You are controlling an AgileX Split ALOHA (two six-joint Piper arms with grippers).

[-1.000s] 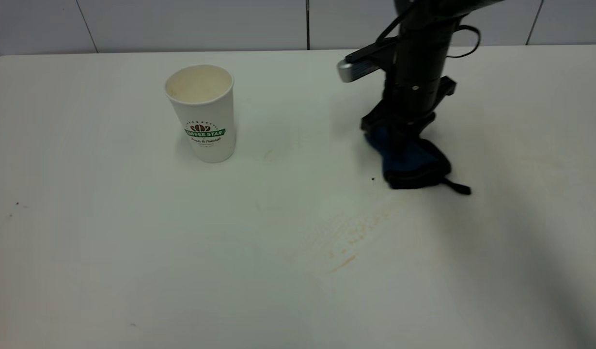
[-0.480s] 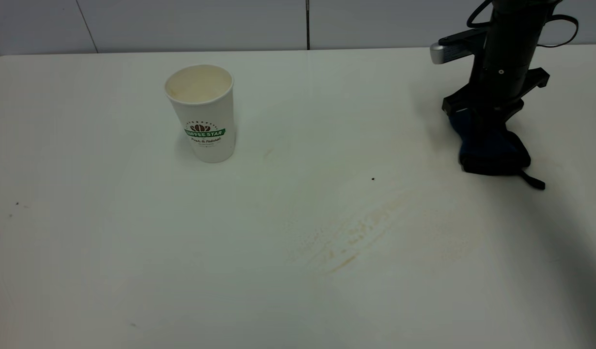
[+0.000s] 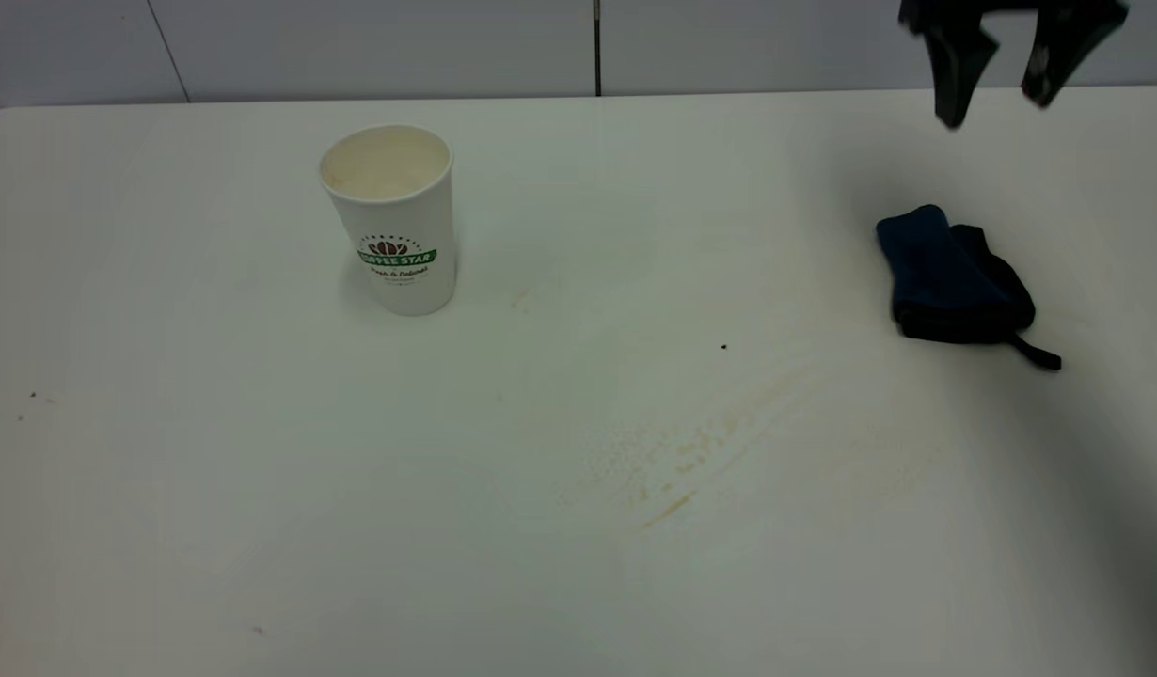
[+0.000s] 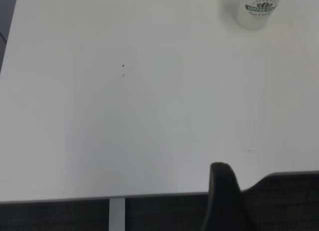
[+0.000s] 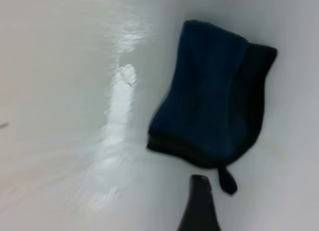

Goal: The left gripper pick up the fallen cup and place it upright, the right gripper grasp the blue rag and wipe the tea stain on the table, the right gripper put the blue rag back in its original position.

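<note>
Cup (image 3: 390, 218) upright on table (image 3: 259, 489), left of centre in exterior view, white paper, cream inside; green banner reads "COFFEE STAR" under a brown bean mark, with a line of small script below it too fine to read. Same cup (image 4: 257, 9) shows at the edge of the left wrist view, banner partly legible. Blue rag (image 3: 950, 275) lies folded on the table at far right, dark blue with black edging, short black loop strap sticking out toward the near right; well apart from the cup. Right gripper (image 3: 997, 92) hangs above the rag at the top right, clear of it, fingers spread wide, holding nothing. Right wrist view shows rag (image 5: 214, 94) flat on the table with one fingertip (image 5: 199, 203) near its strap end, not touching. Tea stain (image 3: 691, 461) is faint tan streaks and speckles, centre-right, between cup and rag, nearer the front edge. Small dark speck (image 3: 724, 347) just beyond the stain. Left gripper: only one dark finger (image 4: 224, 196) seen in its wrist view, off the near table edge; can't tell how open it is
</note>
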